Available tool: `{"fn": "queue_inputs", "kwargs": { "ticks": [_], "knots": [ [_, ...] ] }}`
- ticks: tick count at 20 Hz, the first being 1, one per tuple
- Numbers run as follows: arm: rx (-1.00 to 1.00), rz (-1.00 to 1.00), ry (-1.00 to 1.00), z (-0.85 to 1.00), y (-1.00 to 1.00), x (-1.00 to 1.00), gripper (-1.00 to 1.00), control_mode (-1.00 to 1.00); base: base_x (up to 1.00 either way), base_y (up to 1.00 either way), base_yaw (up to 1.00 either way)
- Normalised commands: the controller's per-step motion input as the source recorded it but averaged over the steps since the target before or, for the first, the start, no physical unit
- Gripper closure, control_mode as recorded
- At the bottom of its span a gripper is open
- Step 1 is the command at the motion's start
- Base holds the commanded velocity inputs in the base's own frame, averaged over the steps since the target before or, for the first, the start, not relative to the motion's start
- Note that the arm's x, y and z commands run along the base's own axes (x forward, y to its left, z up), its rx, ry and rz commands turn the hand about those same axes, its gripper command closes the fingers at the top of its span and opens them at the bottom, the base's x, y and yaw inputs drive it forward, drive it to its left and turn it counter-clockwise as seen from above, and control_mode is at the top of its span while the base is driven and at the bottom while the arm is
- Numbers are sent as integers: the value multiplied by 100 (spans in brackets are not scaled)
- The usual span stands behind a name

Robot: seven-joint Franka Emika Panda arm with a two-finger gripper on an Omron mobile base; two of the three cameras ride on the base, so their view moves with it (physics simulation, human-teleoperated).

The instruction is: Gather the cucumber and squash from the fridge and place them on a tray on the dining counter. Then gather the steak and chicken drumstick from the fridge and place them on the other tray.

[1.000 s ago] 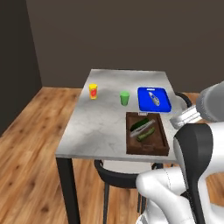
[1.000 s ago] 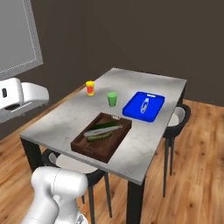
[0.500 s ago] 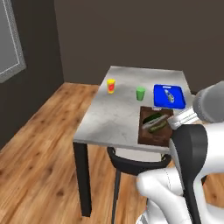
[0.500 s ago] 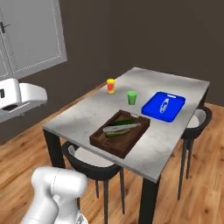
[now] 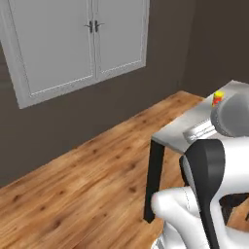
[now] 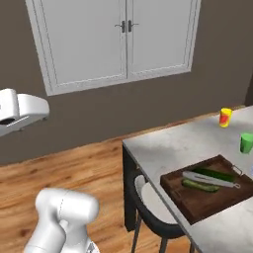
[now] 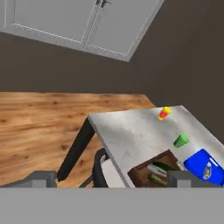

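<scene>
In the right base view, white panelled cabinet doors stood on the dark wall at the left, and to their right the dining counter carried the tray near its front edge, holding two green vegetables and a silver utensil, with a yellow-and-red cup and a green cup farther back. In the hand view, the gripper had its fingertips wide apart and held nothing, while the other tray lay on the counter just right of the brown one.
</scene>
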Motion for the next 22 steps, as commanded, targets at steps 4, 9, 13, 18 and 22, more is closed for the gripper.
{"fn": "queue_inputs", "kwargs": {
  "ticks": [4,9,13,18,22],
  "knots": [
    [0,0,0,0,0,0,-100,100,0,14,86],
    [0,0,0,0,0,0,-100,100,-5,10,82],
    [0,0,0,0,0,0,-100,100,-2,14,78],
    [0,0,0,0,0,0,-100,100,9,20,80],
    [0,0,0,0,0,0,-100,100,29,19,80]
  ]
}}
